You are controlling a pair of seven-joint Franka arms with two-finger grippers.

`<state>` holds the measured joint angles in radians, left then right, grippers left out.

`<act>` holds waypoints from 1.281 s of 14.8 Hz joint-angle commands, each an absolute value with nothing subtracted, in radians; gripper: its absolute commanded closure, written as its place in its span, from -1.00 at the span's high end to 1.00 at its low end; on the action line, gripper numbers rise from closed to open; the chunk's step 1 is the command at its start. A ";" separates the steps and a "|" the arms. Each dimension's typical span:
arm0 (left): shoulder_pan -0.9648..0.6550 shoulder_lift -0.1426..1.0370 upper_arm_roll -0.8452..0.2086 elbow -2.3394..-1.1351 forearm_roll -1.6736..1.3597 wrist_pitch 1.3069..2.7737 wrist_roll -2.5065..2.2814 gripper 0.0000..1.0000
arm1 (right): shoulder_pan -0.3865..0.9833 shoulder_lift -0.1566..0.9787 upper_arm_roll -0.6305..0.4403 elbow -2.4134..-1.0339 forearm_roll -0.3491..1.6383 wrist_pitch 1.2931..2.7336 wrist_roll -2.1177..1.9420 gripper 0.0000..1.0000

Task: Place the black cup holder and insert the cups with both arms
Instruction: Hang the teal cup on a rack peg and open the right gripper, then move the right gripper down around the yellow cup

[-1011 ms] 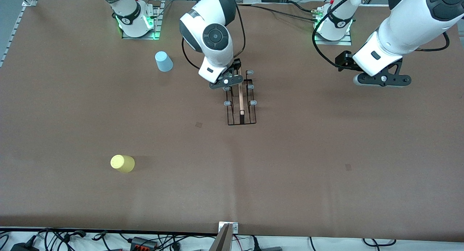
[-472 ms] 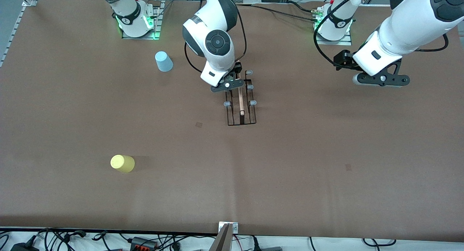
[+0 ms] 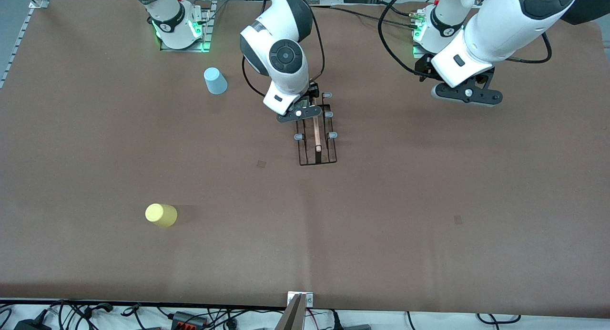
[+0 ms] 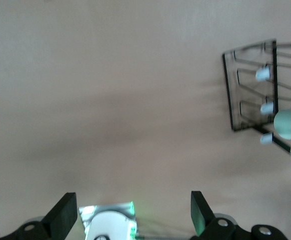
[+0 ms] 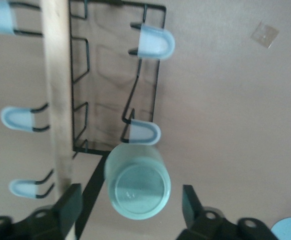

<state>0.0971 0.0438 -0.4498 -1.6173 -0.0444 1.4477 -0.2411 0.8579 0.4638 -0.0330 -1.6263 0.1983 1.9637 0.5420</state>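
Black cup holder (image 3: 316, 134), frame centre; grey-green cup (image 5: 137, 187) seated on a prong.
Right gripper (image 5: 128, 205) above it, fingers apart; left gripper (image 4: 130, 217) upper right, spread, empty.

Brown table cover (image 3: 429, 225), tangled cables (image 3: 71, 313) along the near edge, green base lights (image 3: 202, 46)

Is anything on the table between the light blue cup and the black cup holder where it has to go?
Nothing visible does: bare table lies between the light blue cup and the black cup holder. The right gripper hangs over the holder's end.
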 commanded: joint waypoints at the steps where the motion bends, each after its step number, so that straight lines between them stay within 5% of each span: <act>1: 0.164 0.029 -0.466 -1.615 -0.043 1.462 -0.222 1.00 | 0.856 0.445 -0.043 -1.559 0.209 1.905 0.580 1.00; 6: 0.181 0.034 -0.454 -1.614 -0.057 1.505 -0.265 1.00 | 0.845 0.427 -0.098 -1.476 0.199 1.822 0.583 1.00; 14: 0.304 0.049 -0.431 -1.617 -0.026 1.545 -0.268 1.00 | 0.796 0.445 -0.356 -1.476 0.121 1.824 0.551 1.00; 19: 0.120 0.038 -0.188 -1.647 -0.029 1.560 -0.267 1.00 | 0.597 0.512 -0.360 -1.460 0.121 1.914 0.505 1.00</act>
<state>0.2213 0.0497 -0.3057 -1.6278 -0.0374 1.5398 -0.2719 0.6622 0.4764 -0.3706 -1.4857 0.1256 1.8662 0.5239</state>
